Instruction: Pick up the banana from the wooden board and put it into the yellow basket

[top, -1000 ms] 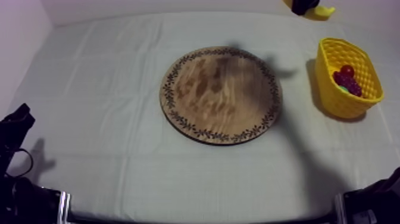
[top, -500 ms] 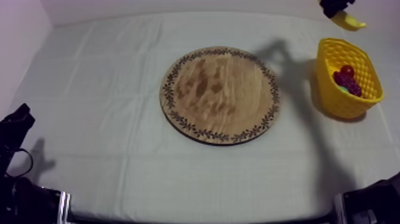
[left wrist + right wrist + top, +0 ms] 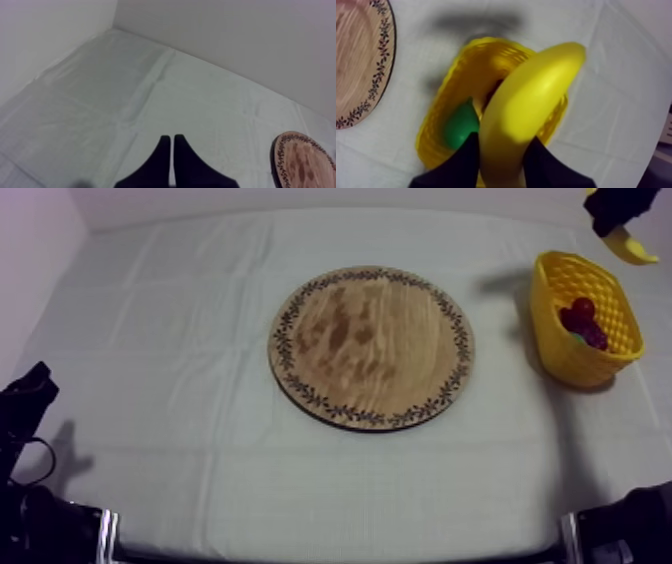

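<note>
The table [image 3: 180, 388] under its grey-white cloth carries the round wooden board [image 3: 370, 346] at its middle, bare on top. Well apart from it, at the right side, stands the yellow basket [image 3: 560, 353]. From above, the right gripper [image 3: 612, 206] hangs beyond the basket's far rim with the banana [image 3: 630, 246] in the air below it, though how the fingers sit cannot be told from there. The right wrist view makes that plain: the two black fingers [image 3: 463, 162] pinch the banana's middle from both sides, and the fruit points out over the basket's mouth without touching it. The left gripper [image 3: 171, 142] rests low at the table's left edge; in its own wrist view the fingers lie pressed together as a narrow wedge over bare cloth, the board's rim off to one side. Inside the basket, the wrist view brings out a green pear [image 3: 460, 127], while the top view shows the bunch of grapes [image 3: 592, 334] and the small red fruit [image 3: 583, 306].
</note>
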Controlling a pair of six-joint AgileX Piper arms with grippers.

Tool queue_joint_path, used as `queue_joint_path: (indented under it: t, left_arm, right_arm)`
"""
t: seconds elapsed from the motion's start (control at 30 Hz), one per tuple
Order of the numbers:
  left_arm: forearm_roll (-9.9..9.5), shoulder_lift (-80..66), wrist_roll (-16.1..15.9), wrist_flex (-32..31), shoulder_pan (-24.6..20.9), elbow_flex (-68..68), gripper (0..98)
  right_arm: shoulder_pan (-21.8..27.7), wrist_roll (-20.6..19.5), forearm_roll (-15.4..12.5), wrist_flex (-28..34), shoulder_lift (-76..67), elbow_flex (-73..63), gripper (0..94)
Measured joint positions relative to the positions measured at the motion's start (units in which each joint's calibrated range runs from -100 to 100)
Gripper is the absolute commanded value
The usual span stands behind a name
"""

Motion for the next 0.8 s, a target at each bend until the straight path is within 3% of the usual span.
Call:
queue_joint_path:
  t: [0.5, 0.8]
  left_arm:
    - [0.0, 0.0, 0.0, 0.0, 0.0, 0.0, 0.1]
    - [0.0, 0.0, 0.0, 0.0, 0.0, 0.0, 0.1]
  right_arm:
    - [3.88, 0.57, 0.32, 0.09, -5.07, 8.79, 15.5]
    - [4.5, 1.78, -1.28, -0.15, -1.48, 11.51, 15.7]
